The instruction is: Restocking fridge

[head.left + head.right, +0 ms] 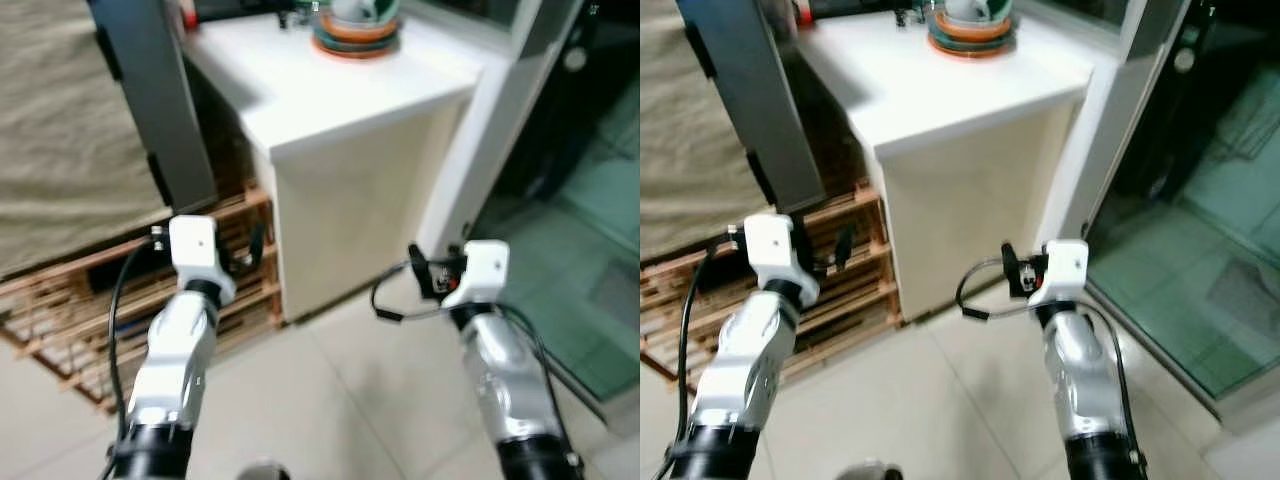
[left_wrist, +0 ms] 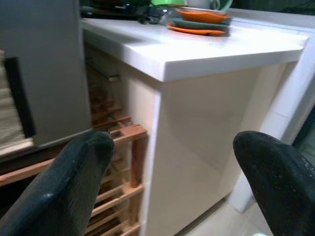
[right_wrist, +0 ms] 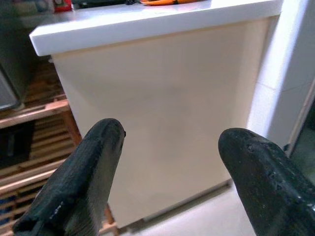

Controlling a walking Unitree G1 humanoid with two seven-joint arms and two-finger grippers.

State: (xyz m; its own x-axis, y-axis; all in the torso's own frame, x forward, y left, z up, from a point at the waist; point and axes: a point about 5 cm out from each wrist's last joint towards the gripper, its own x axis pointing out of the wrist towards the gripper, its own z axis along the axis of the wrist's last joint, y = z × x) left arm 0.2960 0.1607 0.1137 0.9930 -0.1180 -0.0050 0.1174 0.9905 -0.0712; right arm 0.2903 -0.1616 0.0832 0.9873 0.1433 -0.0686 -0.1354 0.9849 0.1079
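Observation:
Both arms are raised in front of me over the tiled floor, facing a white counter (image 1: 330,95). My left gripper (image 1: 255,243) is open and holds nothing; in its wrist view the left gripper (image 2: 172,147) points at the counter's cream side and a grey upright panel (image 2: 44,69). My right gripper (image 1: 424,272) is open too, nothing between its fingers (image 3: 93,162), and it faces the same cream side panel (image 3: 172,98). A stack of orange and green plates (image 1: 355,38) with a cup on top sits on the counter's far part.
A wooden slatted rack (image 1: 90,290) lies low on the left, under a beige cloth (image 1: 60,130). The grey panel (image 1: 150,100) stands between cloth and counter. A dark glass door (image 1: 590,200) is on the right. A small red item (image 1: 188,15) sits at the counter's back.

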